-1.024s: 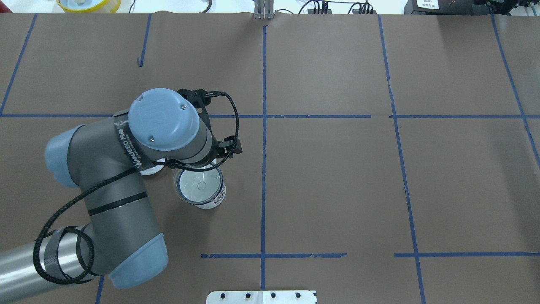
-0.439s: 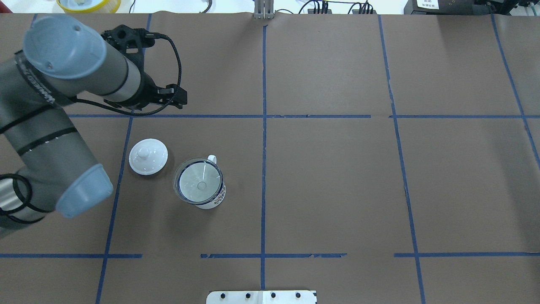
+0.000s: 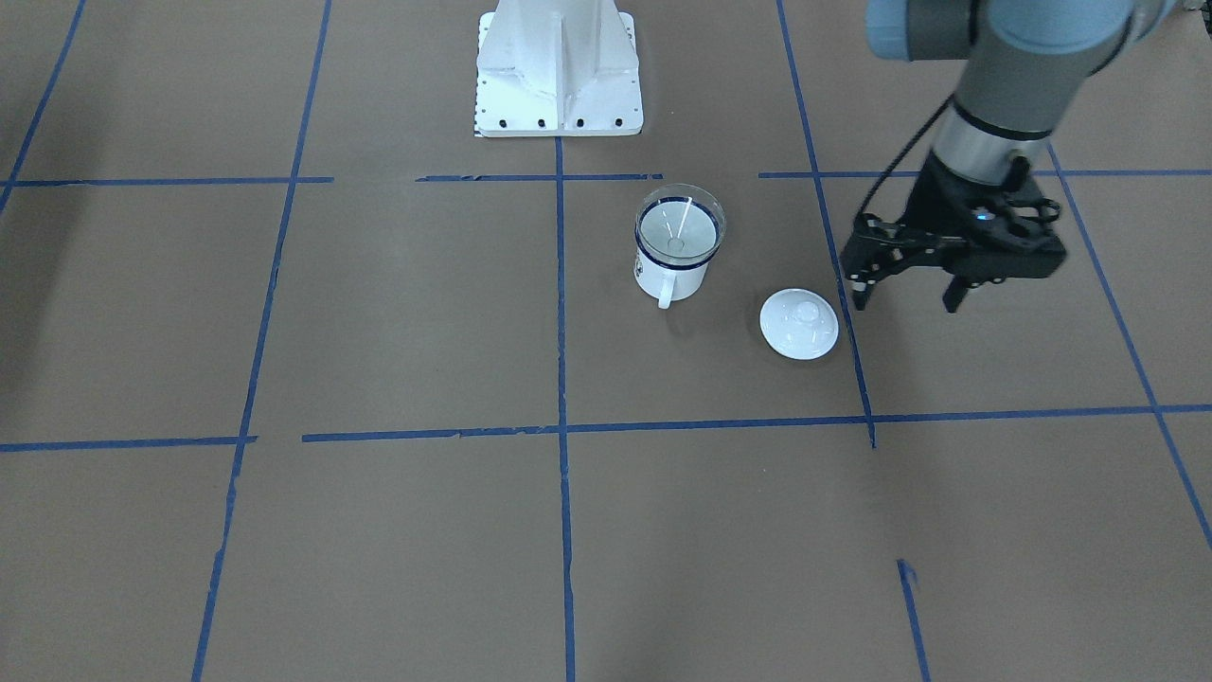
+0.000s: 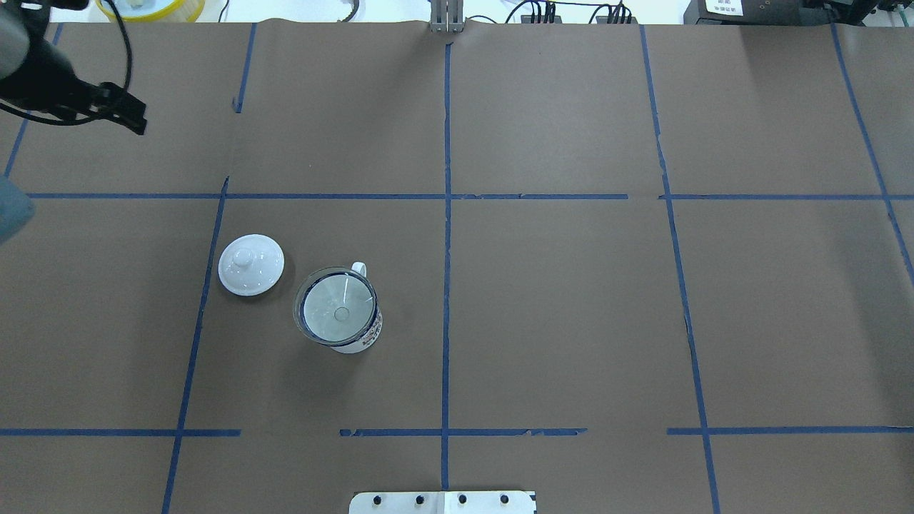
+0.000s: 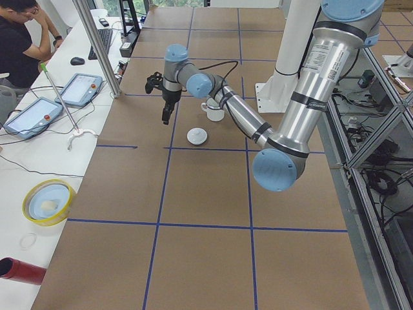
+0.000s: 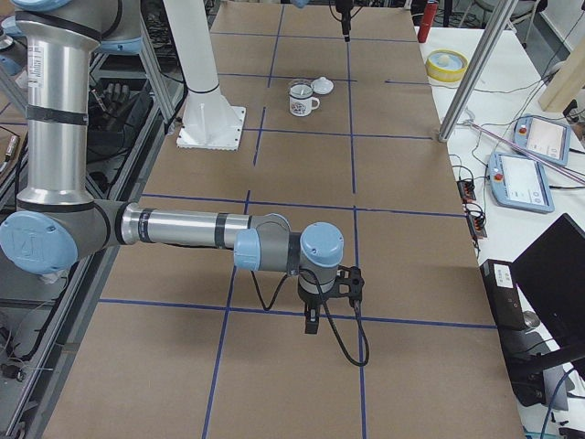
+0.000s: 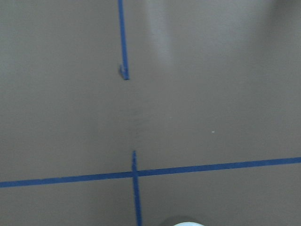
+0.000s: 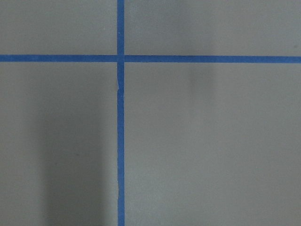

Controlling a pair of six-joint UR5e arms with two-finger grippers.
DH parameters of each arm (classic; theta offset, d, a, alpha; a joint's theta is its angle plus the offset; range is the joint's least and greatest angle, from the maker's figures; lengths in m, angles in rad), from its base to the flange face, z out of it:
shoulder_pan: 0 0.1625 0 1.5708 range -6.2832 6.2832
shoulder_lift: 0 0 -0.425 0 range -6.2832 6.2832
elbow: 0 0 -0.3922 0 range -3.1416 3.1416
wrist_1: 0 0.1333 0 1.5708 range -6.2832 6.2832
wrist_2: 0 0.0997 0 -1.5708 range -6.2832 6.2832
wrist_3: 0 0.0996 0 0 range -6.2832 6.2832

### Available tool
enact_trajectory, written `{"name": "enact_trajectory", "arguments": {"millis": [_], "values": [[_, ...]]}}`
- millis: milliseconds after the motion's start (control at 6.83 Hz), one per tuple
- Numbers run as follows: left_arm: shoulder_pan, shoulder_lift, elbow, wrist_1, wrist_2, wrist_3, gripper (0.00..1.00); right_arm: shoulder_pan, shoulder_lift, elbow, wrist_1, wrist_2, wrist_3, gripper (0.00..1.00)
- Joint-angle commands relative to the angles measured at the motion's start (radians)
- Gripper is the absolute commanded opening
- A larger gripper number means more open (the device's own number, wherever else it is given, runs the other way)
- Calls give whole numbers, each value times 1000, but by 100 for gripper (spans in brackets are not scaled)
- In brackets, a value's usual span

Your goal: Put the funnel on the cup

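Note:
The clear funnel point(image 4: 335, 314) sits in the mouth of the white mug with the dark blue rim point(image 4: 363, 340), spout down. In the front view the funnel point(image 3: 679, 225) rests on the cup point(image 3: 670, 273), whose handle points at the camera. My left gripper point(image 3: 906, 296) is open and empty. It hangs above the table beyond the white lid, well away from the cup. Its fingers and part of the arm show in the overhead view's top left corner. My right gripper point(image 6: 311, 320) shows only in the right side view, far from the cup. I cannot tell if it is open or shut.
A round white knobbed lid point(image 4: 250, 265) lies just left of the cup, between it and the left gripper. The robot's white base point(image 3: 559, 76) stands behind the cup. A yellow bowl point(image 4: 150, 7) sits past the table's far edge. An operator point(image 5: 19, 39) sits at the side desk.
My left arm has pulled away from over the cup, toward the far left corner of the table. The funnel stays on the cup and the lid is uncovered.

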Motion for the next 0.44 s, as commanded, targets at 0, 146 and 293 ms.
{"name": "enact_trajectory", "arguments": {"millis": [0,146,293], "values": [[-205,138,69,-6,-80,311,100,0,0,0,0,0,0,100],[-259,201,98,-7,-150,379,100,0,0,0,0,0,0,100],[-322,270,111,-10,-158,455,100,0,0,0,0,0,0,100]]}}
